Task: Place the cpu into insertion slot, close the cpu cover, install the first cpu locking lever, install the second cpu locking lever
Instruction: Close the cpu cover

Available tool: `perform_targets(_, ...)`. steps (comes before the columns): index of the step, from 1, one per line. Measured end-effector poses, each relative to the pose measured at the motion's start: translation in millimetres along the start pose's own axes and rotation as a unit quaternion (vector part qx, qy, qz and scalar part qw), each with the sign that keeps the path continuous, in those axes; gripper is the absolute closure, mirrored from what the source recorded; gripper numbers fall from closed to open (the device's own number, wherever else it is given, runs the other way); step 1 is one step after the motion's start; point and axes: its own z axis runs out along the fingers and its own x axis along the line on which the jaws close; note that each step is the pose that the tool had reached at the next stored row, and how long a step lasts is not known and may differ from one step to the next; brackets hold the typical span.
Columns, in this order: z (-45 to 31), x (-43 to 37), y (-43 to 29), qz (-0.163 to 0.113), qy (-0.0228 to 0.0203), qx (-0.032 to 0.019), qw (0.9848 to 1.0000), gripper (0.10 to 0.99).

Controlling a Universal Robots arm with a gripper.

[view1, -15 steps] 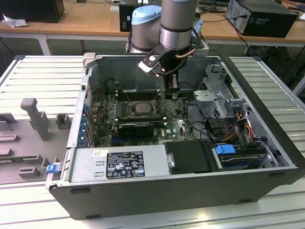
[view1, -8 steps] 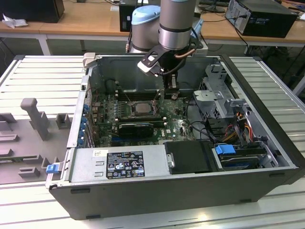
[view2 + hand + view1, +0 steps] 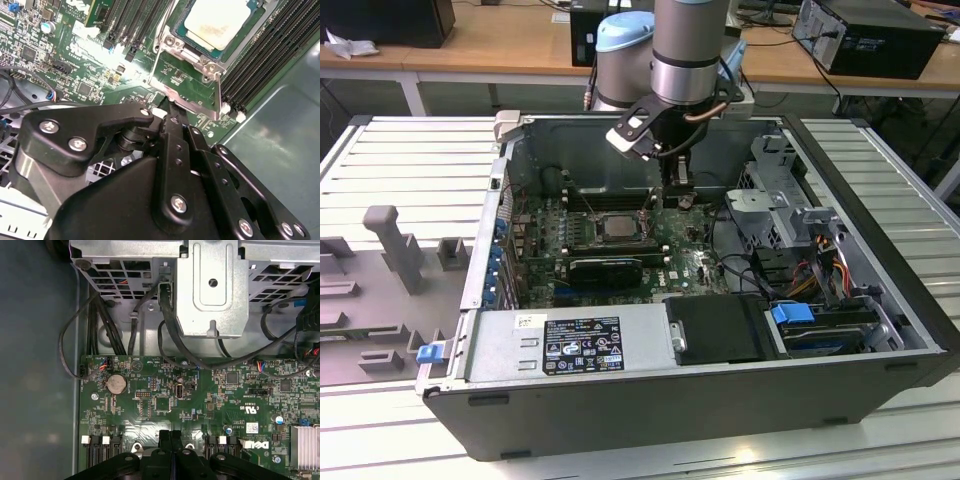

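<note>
The cpu (image 3: 216, 21), a pale silver square, lies seated in the insertion slot (image 3: 599, 223) on the green board. In the exterior view the cpu (image 3: 617, 226) sits at the middle of the open computer case. The cpu cover (image 3: 218, 92), a thin metal frame, stands swung open off the socket, and green board shows through its window. My gripper (image 3: 170, 107) is shut with nothing between its fingers, and its tip is at the cover's free edge. In the first wrist view the gripper (image 3: 170, 436) hangs low over the board. I cannot make out the locking levers.
Long black memory slots (image 3: 260, 60) flank the socket on both sides. A metal drive cage (image 3: 212, 290) and loose black cables (image 3: 165, 325) lie beyond the board's edge. The power supply (image 3: 570, 345) fills the case's near side. The case wall (image 3: 280, 150) is close beside the arm.
</note>
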Motion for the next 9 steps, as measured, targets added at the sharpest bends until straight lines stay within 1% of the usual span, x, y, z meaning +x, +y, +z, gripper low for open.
perform_targets(9, -0.1, 0.0, -2.6, 0.000, 0.0000, 0.0000, 1.0000, 0.980)
